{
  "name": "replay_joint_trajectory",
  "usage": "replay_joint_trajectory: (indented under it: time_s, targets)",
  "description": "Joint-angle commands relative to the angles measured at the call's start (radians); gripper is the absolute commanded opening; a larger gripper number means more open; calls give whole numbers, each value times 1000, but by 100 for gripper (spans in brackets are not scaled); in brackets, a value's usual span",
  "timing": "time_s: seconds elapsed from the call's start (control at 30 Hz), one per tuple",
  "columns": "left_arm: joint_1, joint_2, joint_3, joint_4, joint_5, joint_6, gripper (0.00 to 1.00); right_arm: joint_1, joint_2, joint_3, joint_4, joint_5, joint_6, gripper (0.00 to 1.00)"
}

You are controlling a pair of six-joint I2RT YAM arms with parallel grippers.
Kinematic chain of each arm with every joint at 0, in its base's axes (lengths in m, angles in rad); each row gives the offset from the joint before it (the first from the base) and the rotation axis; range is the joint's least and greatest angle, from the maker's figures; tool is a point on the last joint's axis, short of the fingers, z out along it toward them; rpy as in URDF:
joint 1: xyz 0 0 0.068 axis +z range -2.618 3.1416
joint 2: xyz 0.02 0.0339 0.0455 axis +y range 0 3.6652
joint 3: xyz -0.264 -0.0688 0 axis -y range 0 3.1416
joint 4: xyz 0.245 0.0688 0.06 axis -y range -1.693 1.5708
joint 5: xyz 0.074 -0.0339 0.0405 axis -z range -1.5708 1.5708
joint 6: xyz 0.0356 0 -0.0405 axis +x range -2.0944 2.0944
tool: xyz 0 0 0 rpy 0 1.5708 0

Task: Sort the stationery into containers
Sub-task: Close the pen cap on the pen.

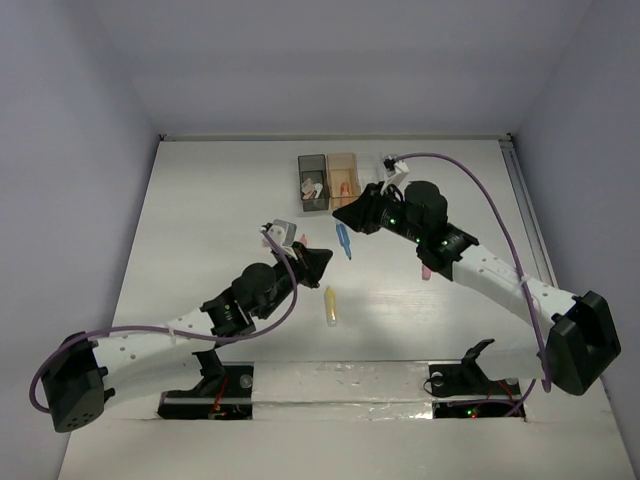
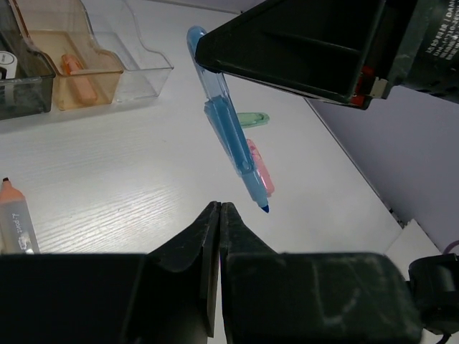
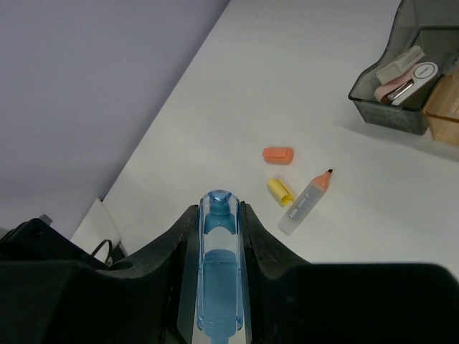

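Right pincer (image 3: 217,212) is clamped on the blue marker (image 2: 228,132), tip down over the worktop (image 1: 220,200) just near of the bins (image 1: 342,156). Left pincer (image 2: 219,215) is closed up, nothing in it.

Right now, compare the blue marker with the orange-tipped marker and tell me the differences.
The blue marker is clamped in the right end effector, tilted nib-down; the orange-tipped marker lies flat on the table, untouched. The blue marker's body is translucent blue; the orange-tipped marker's is clear-grey with printed text. Both show bare nibs, no caps on.
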Motion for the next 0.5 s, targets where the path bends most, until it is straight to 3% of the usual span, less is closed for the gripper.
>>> replay_joint_trajectory:
  time_s: [0.0, 0.47]
  targets:
    - [4, 43, 68, 76, 2, 19, 0, 21, -32, 51, 40, -7, 4, 0]
    - [4, 156, 110, 118, 72, -1, 0, 72, -14, 62, 44, 47, -19, 0]
